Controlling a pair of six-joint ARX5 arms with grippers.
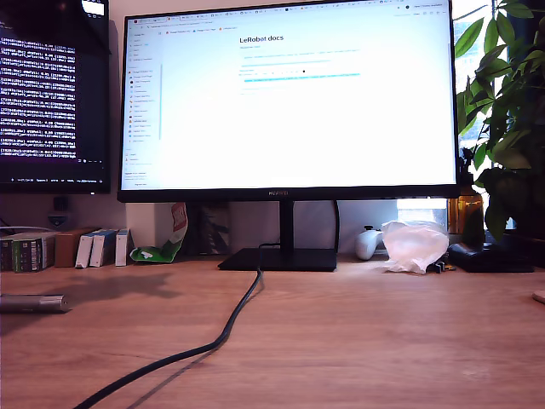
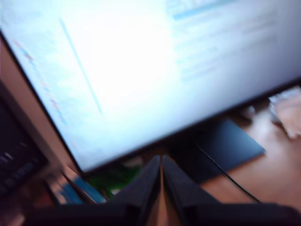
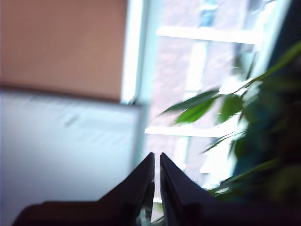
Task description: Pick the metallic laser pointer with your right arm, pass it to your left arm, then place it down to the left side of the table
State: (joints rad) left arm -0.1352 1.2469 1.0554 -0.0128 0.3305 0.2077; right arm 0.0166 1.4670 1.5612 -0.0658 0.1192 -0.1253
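Both claws are up off the work with their fingers drawn together and nothing between them: my first claw (image 2: 161, 162) points at the big monitor (image 1: 288, 98), my second claw (image 3: 156, 160) at a window and the leaves of the potted plant (image 1: 504, 102). Neither arm shows in the exterior view.

Going down in size, the monitor stands at the back of the wood-grain surface (image 1: 358, 341). A second screen (image 1: 51, 89) with terminal text sits at the exterior view's left. A black cable (image 1: 217, 336) runs from the monitor's foot toward the near edge. A crumpled clear plastic bag (image 1: 415, 245) lies near the plant.

Smallest, the metallic laser pointer (image 1: 34, 302) lies flat at the exterior view's left edge, well apart from the cable, partly cut off by the frame.

I judge it to be stiff, light and smooth, so it could roll or slip when nudged. A hold across the barrel near its middle, fingers square to its length, looks safest. Gripping mid-barrel would also leave an end free for the other claw at handover.
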